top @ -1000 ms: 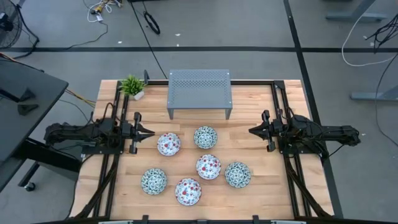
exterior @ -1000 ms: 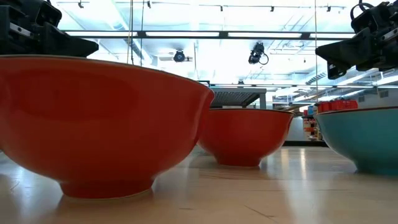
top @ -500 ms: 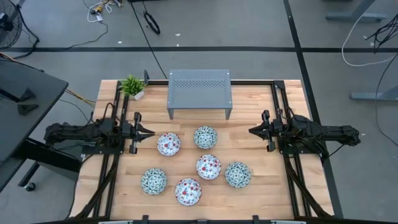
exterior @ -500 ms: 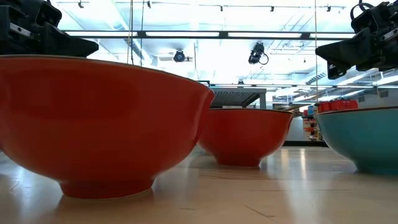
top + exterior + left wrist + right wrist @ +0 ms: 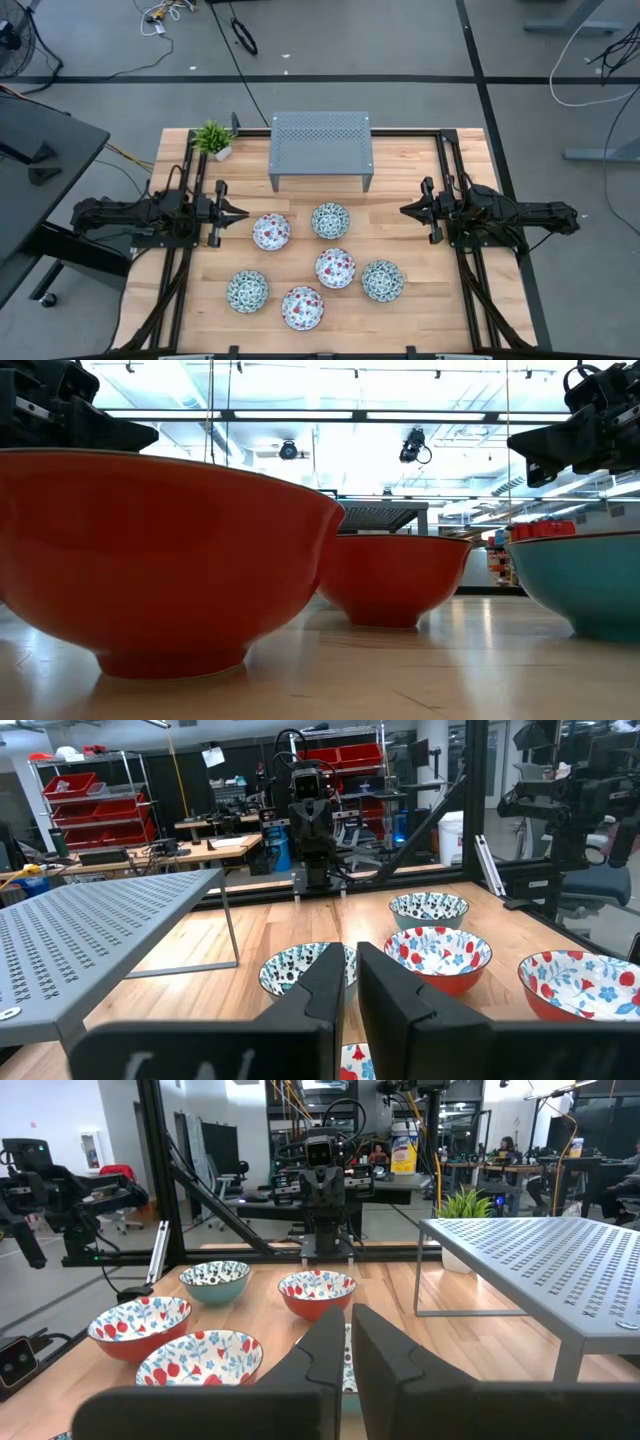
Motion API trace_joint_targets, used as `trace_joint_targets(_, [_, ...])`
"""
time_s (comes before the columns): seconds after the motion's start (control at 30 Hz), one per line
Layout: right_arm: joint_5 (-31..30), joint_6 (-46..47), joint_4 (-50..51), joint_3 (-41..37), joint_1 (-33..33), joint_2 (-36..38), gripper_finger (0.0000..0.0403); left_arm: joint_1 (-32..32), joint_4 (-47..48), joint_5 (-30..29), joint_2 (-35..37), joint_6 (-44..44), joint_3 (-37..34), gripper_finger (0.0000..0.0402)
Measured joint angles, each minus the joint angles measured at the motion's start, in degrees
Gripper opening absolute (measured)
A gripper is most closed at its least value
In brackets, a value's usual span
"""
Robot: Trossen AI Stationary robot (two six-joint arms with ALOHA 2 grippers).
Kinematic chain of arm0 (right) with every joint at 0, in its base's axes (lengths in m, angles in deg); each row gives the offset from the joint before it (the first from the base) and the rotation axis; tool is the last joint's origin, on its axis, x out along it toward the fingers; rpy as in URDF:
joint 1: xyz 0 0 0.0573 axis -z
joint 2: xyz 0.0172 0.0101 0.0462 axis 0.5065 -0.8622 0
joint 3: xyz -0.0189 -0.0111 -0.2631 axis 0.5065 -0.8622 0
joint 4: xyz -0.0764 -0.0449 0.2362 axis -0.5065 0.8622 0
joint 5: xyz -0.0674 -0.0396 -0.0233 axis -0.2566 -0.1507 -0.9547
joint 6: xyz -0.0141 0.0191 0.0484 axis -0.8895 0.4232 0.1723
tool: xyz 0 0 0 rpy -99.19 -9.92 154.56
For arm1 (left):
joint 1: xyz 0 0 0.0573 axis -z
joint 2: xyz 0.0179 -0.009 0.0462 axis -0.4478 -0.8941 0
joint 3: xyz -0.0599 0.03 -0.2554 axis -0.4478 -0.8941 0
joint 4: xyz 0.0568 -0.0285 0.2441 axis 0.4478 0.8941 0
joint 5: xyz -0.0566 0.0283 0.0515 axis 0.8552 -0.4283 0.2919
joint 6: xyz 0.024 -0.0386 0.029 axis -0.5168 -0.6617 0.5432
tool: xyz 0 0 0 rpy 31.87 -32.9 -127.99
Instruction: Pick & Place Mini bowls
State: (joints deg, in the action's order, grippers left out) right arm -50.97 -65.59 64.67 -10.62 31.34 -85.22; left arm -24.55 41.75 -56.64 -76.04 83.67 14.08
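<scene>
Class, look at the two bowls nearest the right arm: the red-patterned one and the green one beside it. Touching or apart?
Apart. In the high view the red-patterned bowl and green bowl show a small, clear gap between their rims.

A robotics lab or workshop. A wooden counter (image 5: 400,310) with black rails down both sides carries 2 dark arms, and it stands on a grey floor where loose cables (image 5: 240,35) trail and black tape lines cross. The left wrist view looks past the counter to metal shelving with red bins (image 5: 95,805), workbenches (image 5: 215,845) crowded with gear, and another black rig frame. The right wrist view shows more benches, office chairs (image 5: 215,1180) and a large open hall behind. The low view shows a high industrial ceiling with track lights (image 5: 355,373) and cameras hung from it (image 5: 413,447).
</scene>
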Motion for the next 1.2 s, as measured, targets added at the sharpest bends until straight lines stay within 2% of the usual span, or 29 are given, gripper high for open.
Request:
trace_joint_targets(0.63, [0.0, 0.77, -2.09, 0.0, 0.02, 0.0, 0.0029, 0.0, 0.0, -0.01, 0.0, -0.02, 0.0, 0.0037])
trace_joint_targets(0.97, [-1.48, 1.99, -14.33, 0.0, 0.0, 0.0, 0.0029, 0.0, 0.0, -0.01, 0.0, 0.0, 0.0, 0.0037])
trace_joint_targets(1.2, [-1.68, 4.45, -29.96, 0.0, 0.02, 0.0, 0.0029, 0.0, 0.0, -0.01, 0.0, -0.02, 0.0, 0.0037])
